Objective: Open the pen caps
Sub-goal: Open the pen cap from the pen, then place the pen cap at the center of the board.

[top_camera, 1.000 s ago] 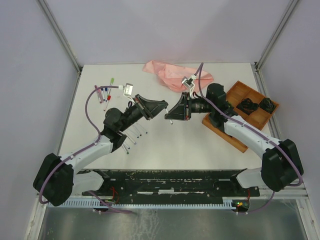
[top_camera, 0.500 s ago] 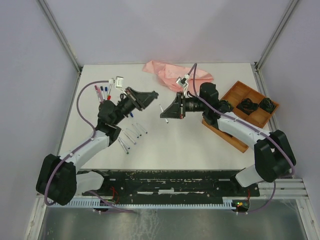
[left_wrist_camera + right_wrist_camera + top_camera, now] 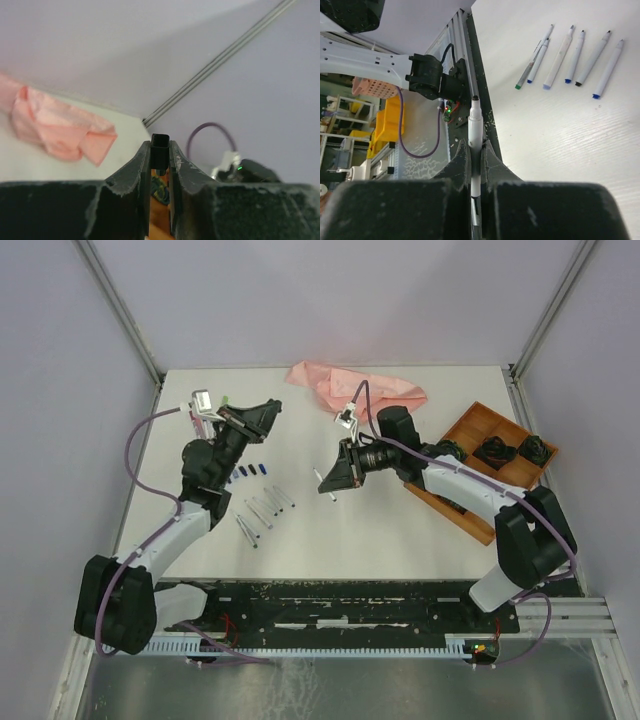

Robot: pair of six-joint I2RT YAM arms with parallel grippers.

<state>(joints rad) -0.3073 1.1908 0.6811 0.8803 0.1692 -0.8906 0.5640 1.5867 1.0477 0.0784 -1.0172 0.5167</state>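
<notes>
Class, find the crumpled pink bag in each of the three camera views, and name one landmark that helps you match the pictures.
Top external: the crumpled pink bag lies at the far edge of the table, right of centre.
Left wrist: left side of the picture, on the white surface.
Right wrist: not in it.
Shared landmark: the grey metal corner post, visible in the top and left wrist views only.

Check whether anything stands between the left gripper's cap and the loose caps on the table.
Nothing visible does: the left gripper pinches a dark cap, and the loose caps lie uncovered on the table near it.
</notes>
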